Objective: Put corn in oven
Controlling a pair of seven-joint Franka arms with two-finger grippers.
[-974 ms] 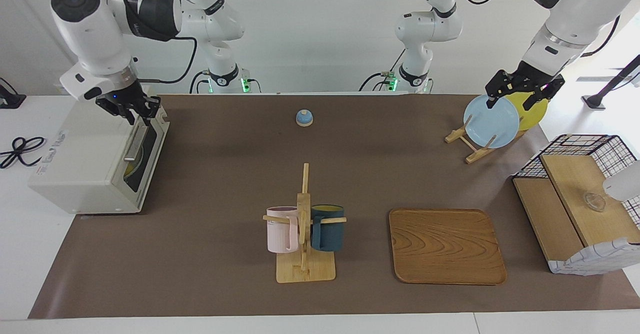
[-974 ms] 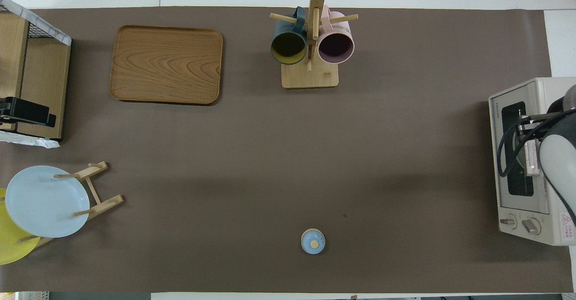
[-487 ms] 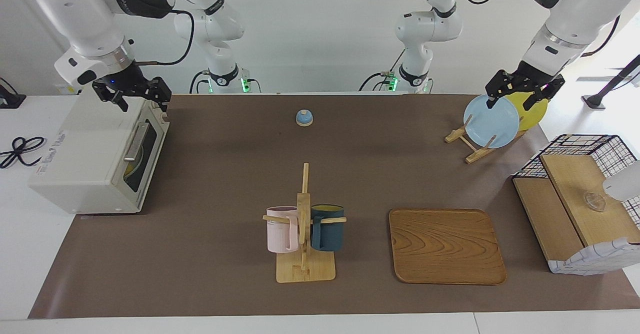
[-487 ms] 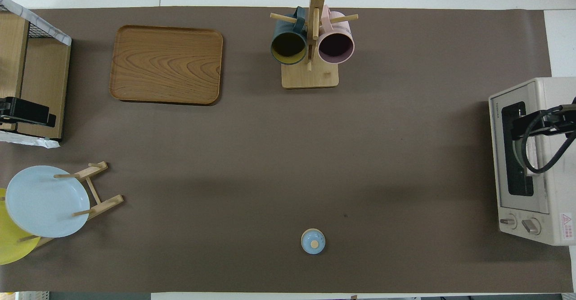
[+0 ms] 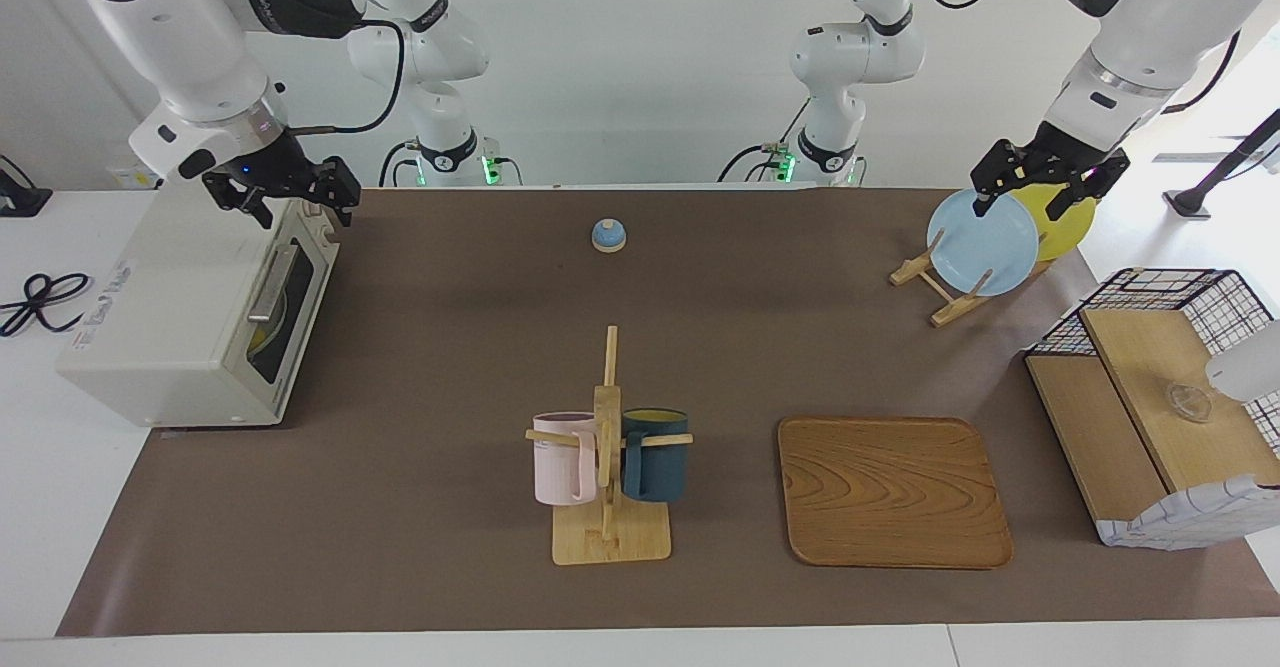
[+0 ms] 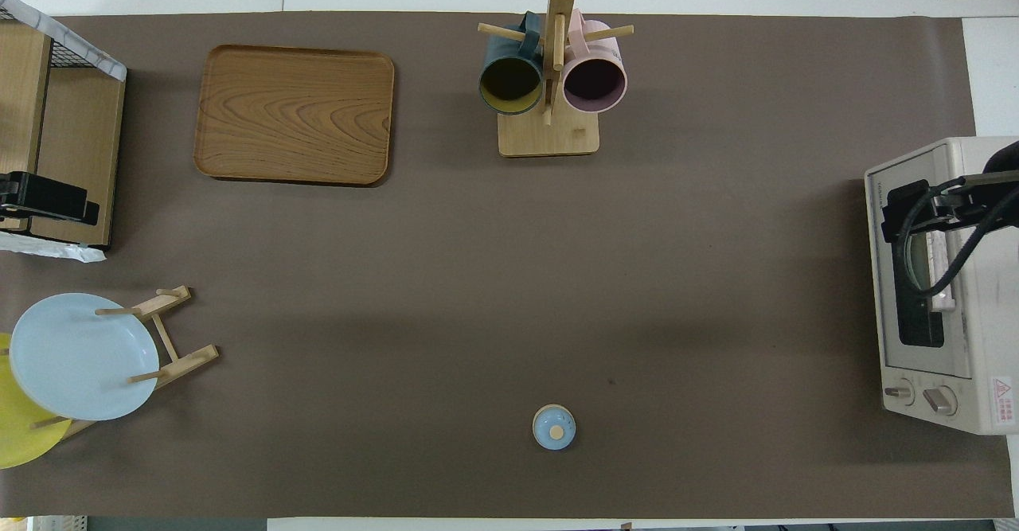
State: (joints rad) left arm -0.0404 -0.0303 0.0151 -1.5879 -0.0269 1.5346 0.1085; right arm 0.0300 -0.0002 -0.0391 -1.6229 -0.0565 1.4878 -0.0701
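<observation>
White walls back a table covered with a brown mat [image 5: 450,347]. At the right arm's end of the tabletop sits the oven [image 5: 190,317], a boxy cream-white toaster oven with its glass door shut, a metal bar handle across the door and two knobs at the end nearer the robots. Through the glass a patch of yellow, the corn [image 5: 262,335], shows inside; its shape cannot be made out.

A second ago the right gripper [image 5: 296,197] was down at the top of the oven door by the handle; now it has lifted clear and hangs above the oven's top edge, its fingers spread wide and holding nothing. The door looks unchanged from then.

The left gripper [image 5: 1046,183] has not moved: it waits above the blue plate [image 5: 982,243] and yellow plate [image 5: 1066,215], which stand in a wooden rack at the left arm's end, its fingers apart.

Along the edge farthest from the robots stand a mug tree [image 5: 608,447] carrying a pink and a dark blue mug, a wooden tray [image 5: 890,492], and at the corner a wire-and-wood basket [image 5: 1160,387]. A small blue bell [image 5: 608,235] sits near the robots' edge.
</observation>
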